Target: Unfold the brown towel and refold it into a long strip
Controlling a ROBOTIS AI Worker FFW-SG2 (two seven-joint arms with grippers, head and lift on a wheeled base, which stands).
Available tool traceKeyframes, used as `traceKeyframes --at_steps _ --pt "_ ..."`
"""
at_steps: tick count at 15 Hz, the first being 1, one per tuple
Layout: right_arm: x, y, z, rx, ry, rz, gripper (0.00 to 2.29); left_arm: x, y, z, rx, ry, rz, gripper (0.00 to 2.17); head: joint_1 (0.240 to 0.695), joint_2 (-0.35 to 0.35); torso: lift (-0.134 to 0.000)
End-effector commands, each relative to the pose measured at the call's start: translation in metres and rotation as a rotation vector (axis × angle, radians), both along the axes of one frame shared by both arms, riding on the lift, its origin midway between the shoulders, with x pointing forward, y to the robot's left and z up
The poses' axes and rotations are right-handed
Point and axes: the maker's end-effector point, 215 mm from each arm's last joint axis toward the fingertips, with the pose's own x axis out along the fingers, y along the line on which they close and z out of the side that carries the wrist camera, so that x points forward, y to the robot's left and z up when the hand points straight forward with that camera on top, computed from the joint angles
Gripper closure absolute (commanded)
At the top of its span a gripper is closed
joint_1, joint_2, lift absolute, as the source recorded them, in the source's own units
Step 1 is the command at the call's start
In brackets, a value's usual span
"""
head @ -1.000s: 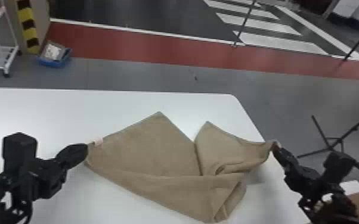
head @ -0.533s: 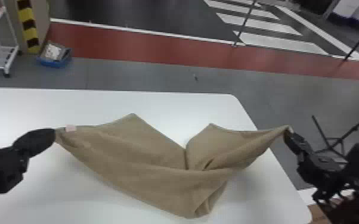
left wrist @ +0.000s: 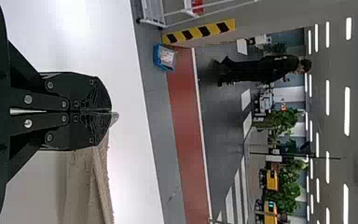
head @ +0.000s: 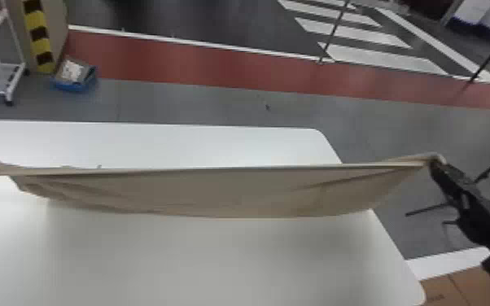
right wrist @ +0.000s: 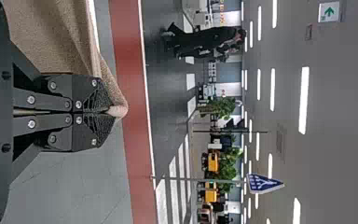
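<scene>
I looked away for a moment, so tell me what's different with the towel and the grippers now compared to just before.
The left gripper has moved farther left and the right gripper farther right, drawing the brown towel from a creased, drooping spread into a long, nearly straight-topped band between them. Both grippers still hold the towel's ends. The white table and blue bin stayed put.

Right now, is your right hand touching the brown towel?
Touching. The right wrist view shows the right hand shut on the brown towel, with cloth pinched between the fingertips and poking out past them.
</scene>
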Motion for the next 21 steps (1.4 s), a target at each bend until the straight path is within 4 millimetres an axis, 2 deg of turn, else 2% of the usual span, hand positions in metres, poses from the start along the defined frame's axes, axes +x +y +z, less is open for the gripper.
traceKeyframes --at_steps 1,3,5,6,8,10,12,13,14,16,17,18,19,21 --pt "-0.001 -0.009 0.004 0.002 0.010 -0.013 1.50 -0.014 0.011 0.004 0.009 0.021 0.020 2.01 0.695 -0.350 -0.123" --pt "0.013 0.006 -0.009 0.008 0.052 0.028 1.50 -0.015 0.012 0.009 0.001 0.014 0.019 2.01 0.695 -0.350 -0.123" --pt "0.035 0.035 -0.040 0.060 0.135 0.076 1.50 -0.008 0.013 0.011 -0.017 -0.001 0.022 2.01 0.695 -0.350 -0.123" --pt "0.051 0.051 -0.052 0.083 0.168 0.108 1.50 0.003 0.013 0.011 -0.038 -0.012 0.021 2.01 0.695 -0.349 -0.123" --pt "0.091 0.080 -0.061 0.106 0.182 0.167 1.50 0.037 0.029 0.012 -0.068 -0.028 0.041 2.01 0.695 -0.285 -0.123" --pt "0.131 0.097 -0.053 0.106 0.163 0.201 1.50 0.072 0.047 0.026 -0.104 -0.059 0.046 2.01 0.695 -0.236 -0.123" --pt "0.175 0.110 -0.035 0.113 0.121 0.228 1.50 0.108 0.074 0.045 -0.109 -0.113 0.079 2.01 0.688 -0.180 -0.123" --pt "0.199 0.115 -0.018 0.101 0.065 0.243 1.50 0.127 0.089 0.059 -0.114 -0.151 0.094 2.01 0.639 -0.130 -0.123" --pt "0.223 0.119 0.004 0.086 -0.011 0.270 1.50 0.142 0.104 0.080 -0.119 -0.208 0.106 2.01 0.616 -0.111 -0.123" --pt "0.260 0.133 0.044 0.064 -0.130 0.321 1.50 0.163 0.123 0.109 -0.159 -0.256 0.125 2.01 0.556 -0.072 -0.123" --pt "0.271 0.142 0.061 0.041 -0.187 0.340 1.50 0.165 0.131 0.119 -0.170 -0.271 0.132 2.01 0.491 -0.041 -0.123" --pt "0.272 0.151 0.062 0.027 -0.201 0.355 1.50 0.161 0.131 0.124 -0.186 -0.282 0.125 2.01 0.460 -0.026 -0.123" --pt "0.267 0.157 0.049 0.033 -0.185 0.375 1.50 0.150 0.133 0.122 -0.201 -0.283 0.119 2.01 0.439 -0.016 -0.123" --pt "0.237 0.157 0.006 0.026 -0.145 0.391 1.50 0.117 0.125 0.095 -0.173 -0.248 0.091 1.99 0.423 0.002 -0.123"
